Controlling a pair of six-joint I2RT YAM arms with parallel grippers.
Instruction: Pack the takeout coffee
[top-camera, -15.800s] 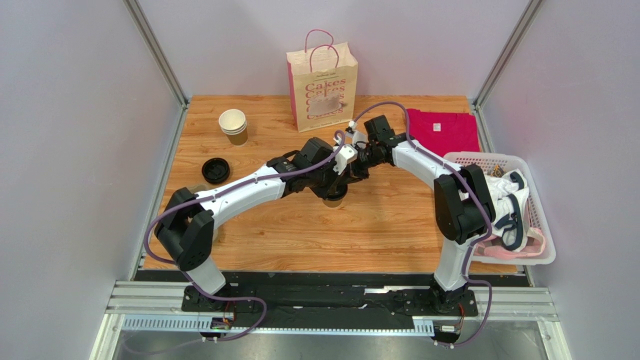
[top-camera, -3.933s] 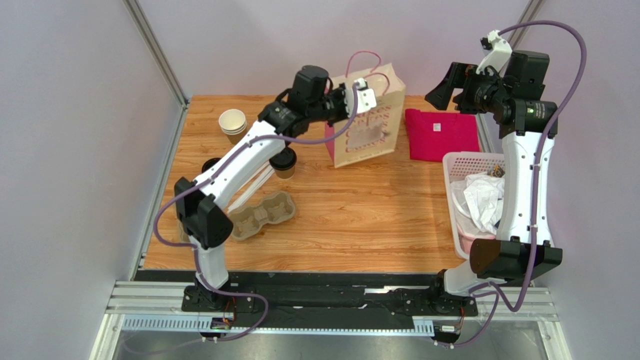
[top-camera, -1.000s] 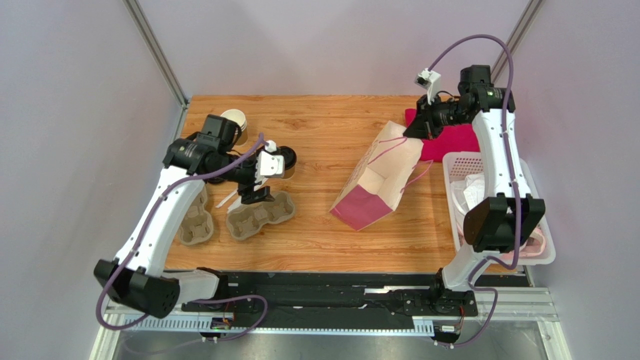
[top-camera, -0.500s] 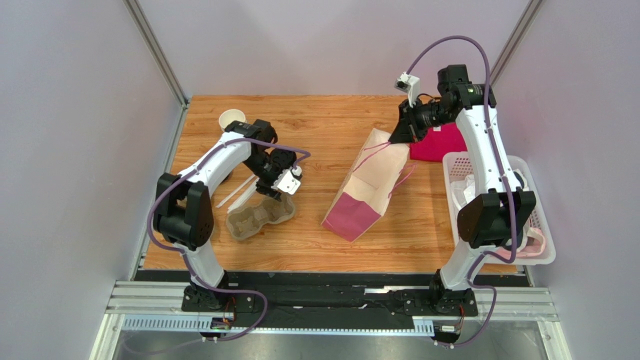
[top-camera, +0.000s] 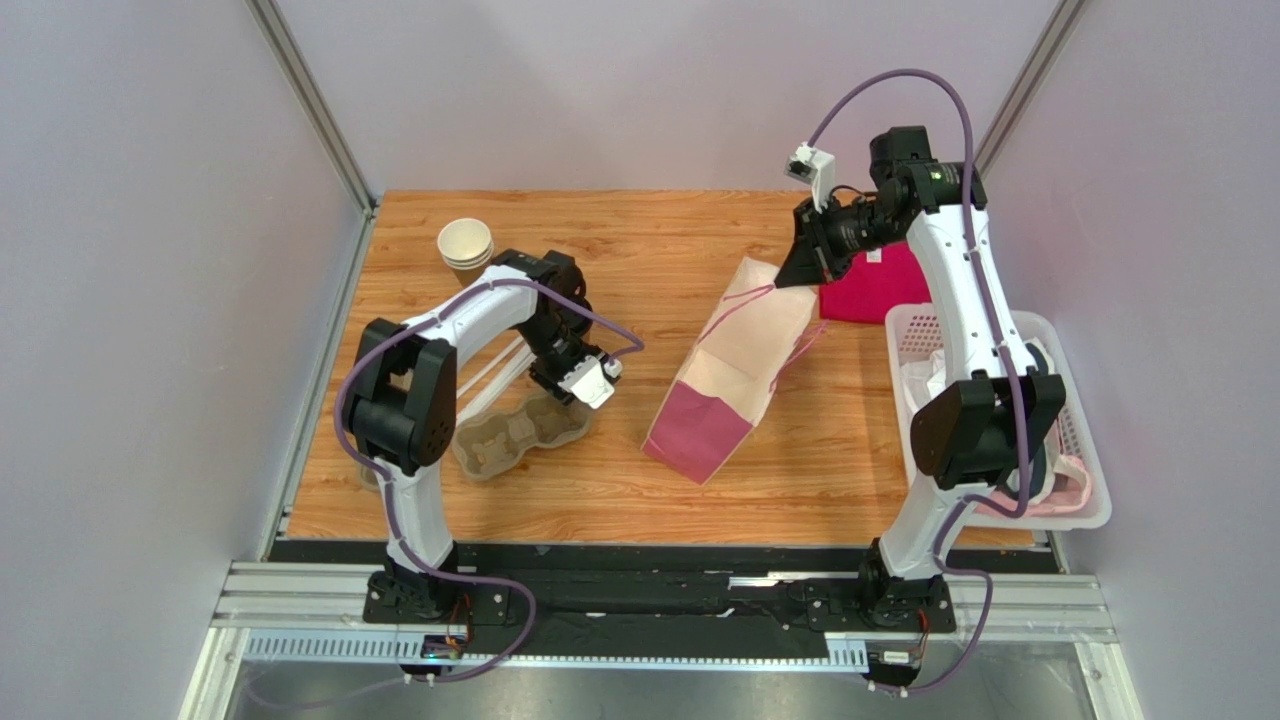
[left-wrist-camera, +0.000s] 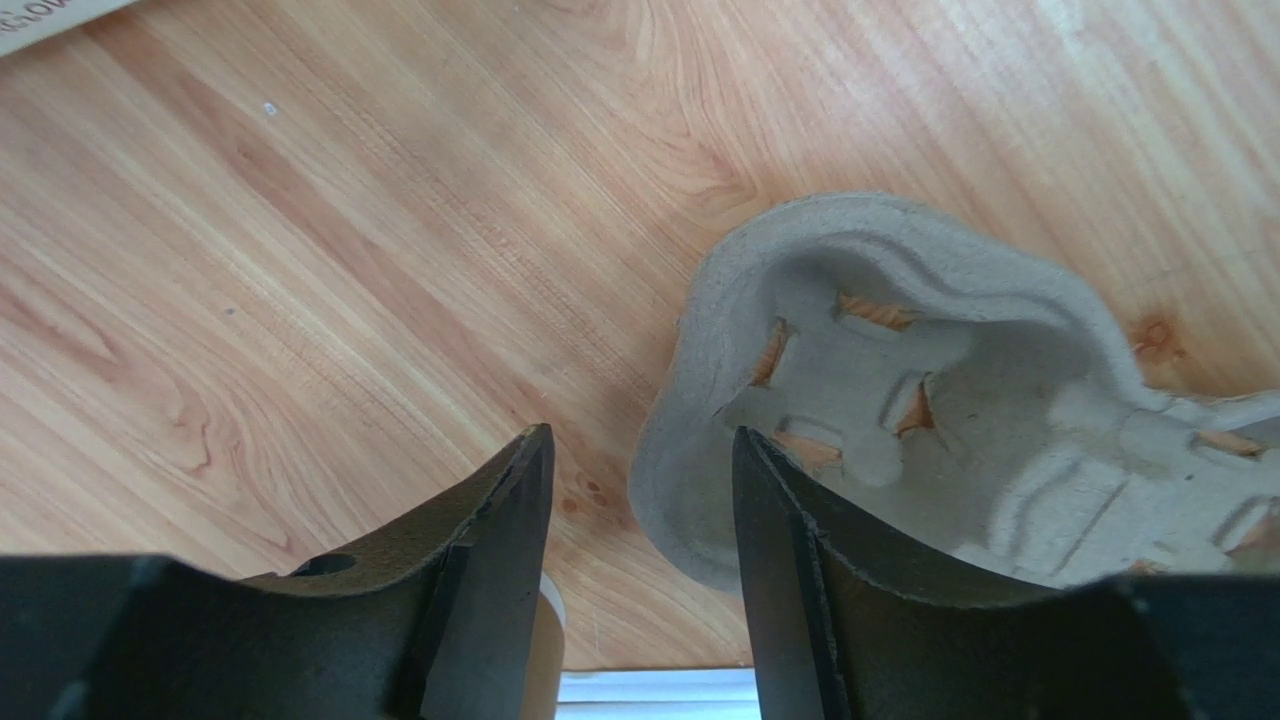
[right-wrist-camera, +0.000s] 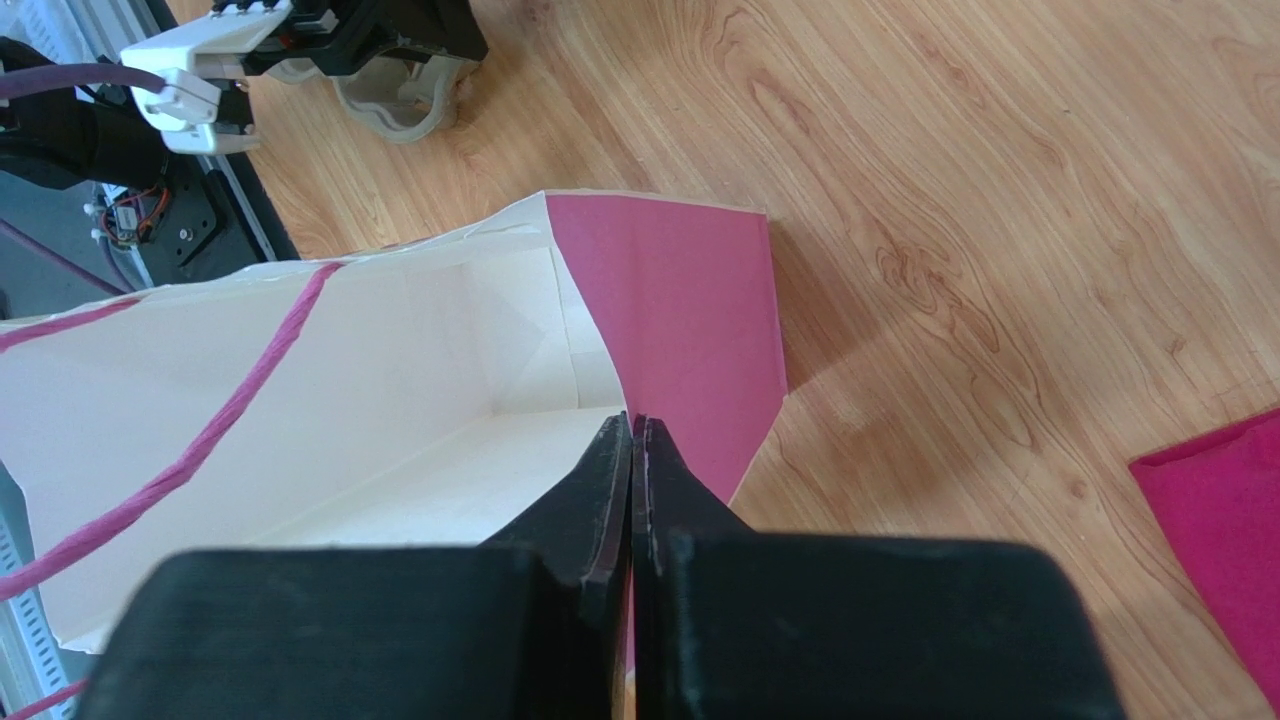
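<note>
The cream paper bag (top-camera: 729, 375) with a pink side lies tilted on the table, its mouth up toward the back right. My right gripper (top-camera: 792, 270) is shut on the bag's rim; the right wrist view looks into the white inside (right-wrist-camera: 376, 405) past the closed gripper (right-wrist-camera: 633, 423). My left gripper (top-camera: 571, 387) is open and empty just above the right end of the grey pulp carrier (top-camera: 511, 432). In the left wrist view the gripper (left-wrist-camera: 639, 438) frames the carrier's rim, with the rest of the carrier (left-wrist-camera: 902, 390) to its right. A sliver of a brown, white-rimmed cup (left-wrist-camera: 547, 660) shows by the left finger. No black lid shows.
A stack of empty paper cups (top-camera: 466, 245) stands at the back left. A pink cloth (top-camera: 887, 285) lies at the back right. A white basket (top-camera: 1089, 510) of clothes sits at the right edge. White sticks (top-camera: 484, 393) lie by the carrier.
My left gripper has swung from beside the lidded cup toward the near right, over the carrier's right end. The right gripper keeps its hold on the bag, which has shifted slightly.
</note>
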